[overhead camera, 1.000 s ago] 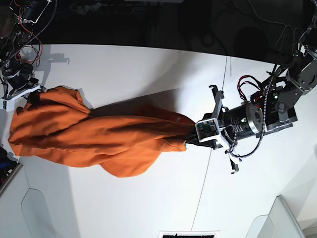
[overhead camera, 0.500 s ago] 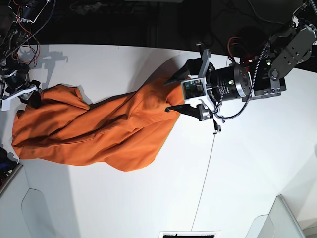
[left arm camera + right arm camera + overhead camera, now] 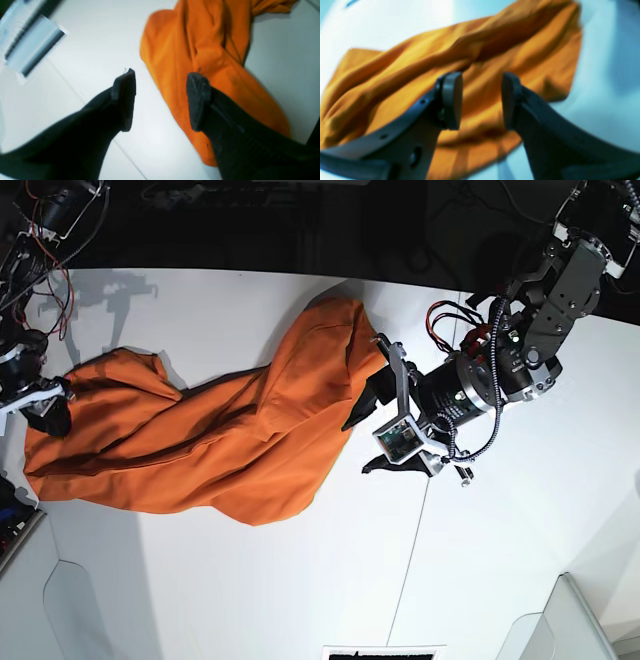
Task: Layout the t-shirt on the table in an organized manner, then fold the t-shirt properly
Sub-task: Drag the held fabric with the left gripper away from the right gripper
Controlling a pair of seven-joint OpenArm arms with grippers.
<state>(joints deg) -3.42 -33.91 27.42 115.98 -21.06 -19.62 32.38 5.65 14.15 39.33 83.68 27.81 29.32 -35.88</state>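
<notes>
White and matte, the table [image 3: 250,580] fills the base view, its panels split by a thin dark seam. On it lies the orange t-shirt [image 3: 200,445], bunched and twisted into a long diagonal band, one end at the table's left edge and the other rising toward the upper middle, with deep folds along its length. The left gripper [image 3: 385,415] sits just beside the upper end of the cloth; in its wrist view its two dark fingers [image 3: 125,96] stand well apart with bare table between them, and the shirt passes behind one finger. The right gripper [image 3: 481,100] hangs over the cloth's other end at the left edge, its jaws likewise apart, nothing between the pads but blurred orange fabric below.
</notes>
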